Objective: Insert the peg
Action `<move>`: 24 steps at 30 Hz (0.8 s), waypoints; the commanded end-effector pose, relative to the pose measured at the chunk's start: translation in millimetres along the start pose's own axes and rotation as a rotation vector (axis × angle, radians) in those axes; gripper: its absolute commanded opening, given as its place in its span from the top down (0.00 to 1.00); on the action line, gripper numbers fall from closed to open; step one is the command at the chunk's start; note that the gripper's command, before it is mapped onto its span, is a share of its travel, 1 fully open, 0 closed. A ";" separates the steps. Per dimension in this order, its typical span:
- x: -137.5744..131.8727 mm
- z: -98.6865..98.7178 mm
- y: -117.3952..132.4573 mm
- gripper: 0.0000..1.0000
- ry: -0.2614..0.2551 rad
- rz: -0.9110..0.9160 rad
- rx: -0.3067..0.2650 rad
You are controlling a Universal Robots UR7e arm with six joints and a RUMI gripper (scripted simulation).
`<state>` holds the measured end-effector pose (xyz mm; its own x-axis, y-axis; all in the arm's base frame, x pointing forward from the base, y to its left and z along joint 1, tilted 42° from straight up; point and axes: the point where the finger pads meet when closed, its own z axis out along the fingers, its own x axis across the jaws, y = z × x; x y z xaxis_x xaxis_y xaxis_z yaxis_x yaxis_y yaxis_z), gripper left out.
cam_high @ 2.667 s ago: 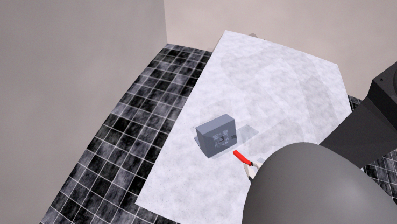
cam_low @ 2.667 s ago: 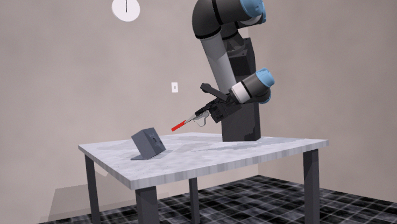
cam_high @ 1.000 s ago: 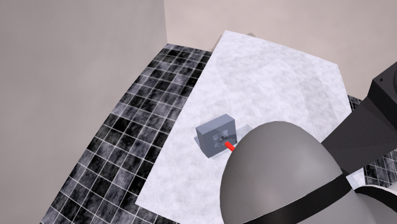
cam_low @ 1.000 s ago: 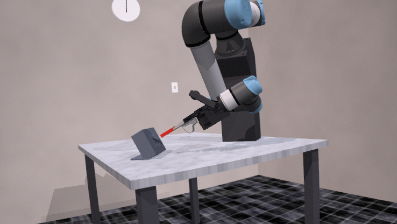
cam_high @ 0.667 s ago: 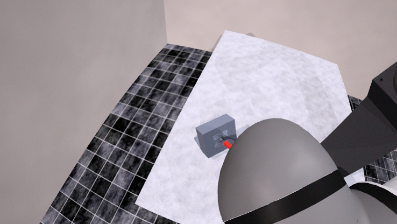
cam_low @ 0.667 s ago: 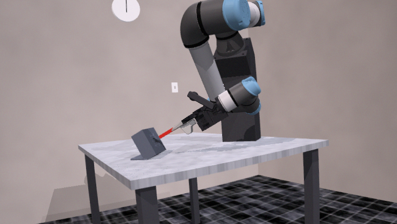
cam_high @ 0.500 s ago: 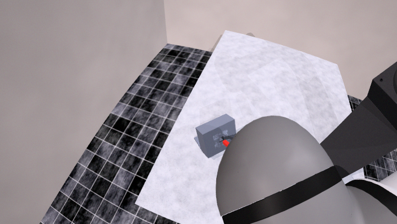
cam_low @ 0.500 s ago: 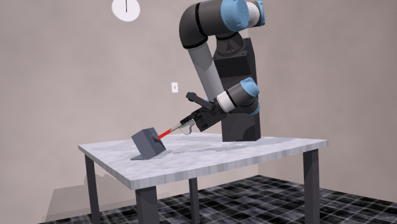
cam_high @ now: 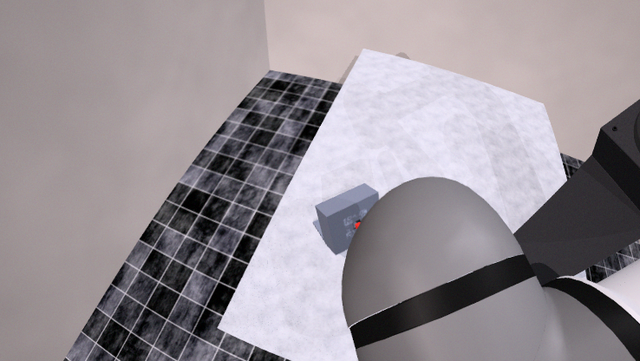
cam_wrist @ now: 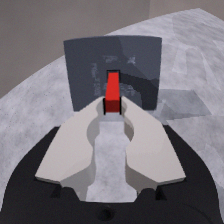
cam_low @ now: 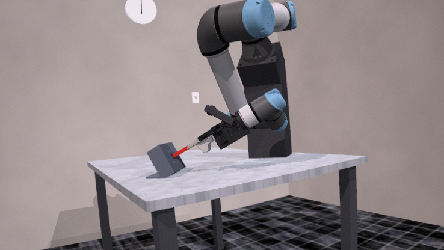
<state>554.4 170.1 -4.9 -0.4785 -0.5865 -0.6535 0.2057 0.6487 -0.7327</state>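
My gripper (cam_wrist: 112,98) (cam_low: 188,146) is shut on a red peg (cam_wrist: 113,91) (cam_low: 179,151) (cam_high: 357,225). The peg points at the sloped face of the grey block panel (cam_wrist: 85,70) (cam_low: 161,160) (cam_high: 342,210). Its far tip sits at the small dark hole (cam_wrist: 113,60) in that face; how far it is in, I cannot tell. In the top view the arm's rounded grey joint hides the gripper and most of the peg.
The panel stands on a thin base plate (cam_low: 154,176) on the white marbled table (cam_low: 236,179) (cam_high: 403,121), near its left side. The robot's dark pedestal (cam_low: 267,102) stands at the table's back. The floor is dark tile.
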 end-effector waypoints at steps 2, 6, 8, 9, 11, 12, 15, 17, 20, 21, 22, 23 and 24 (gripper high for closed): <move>0.0 4.5 0.6 1.00 -0.001 0.001 0.000; 0.0 8.5 0.6 1.00 -0.001 0.001 0.000; 0.0 10.7 0.5 1.00 -0.001 0.001 0.000; 0.0 11.8 0.5 1.00 -0.001 0.001 0.000; 0.1 13.9 0.5 1.00 -0.001 0.001 0.000; 0.1 15.0 0.5 1.00 -0.001 0.001 0.000; 0.1 18.3 0.5 1.00 -0.001 0.001 0.000; 0.1 20.5 0.5 1.00 -0.001 0.001 0.000; 0.1 21.5 0.4 1.00 -0.001 0.001 0.000; 0.1 22.6 0.4 1.00 -0.001 0.001 0.000; 0.1 23.7 0.4 1.00 -0.001 0.001 0.000; 0.1 24.8 0.4 1.00 -0.001 0.001 0.000; 0.1 25.9 0.4 1.00 -0.001 0.001 0.000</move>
<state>571.3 160.6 -8.7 -0.4781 -0.5868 -0.6535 0.2052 0.6488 -0.7328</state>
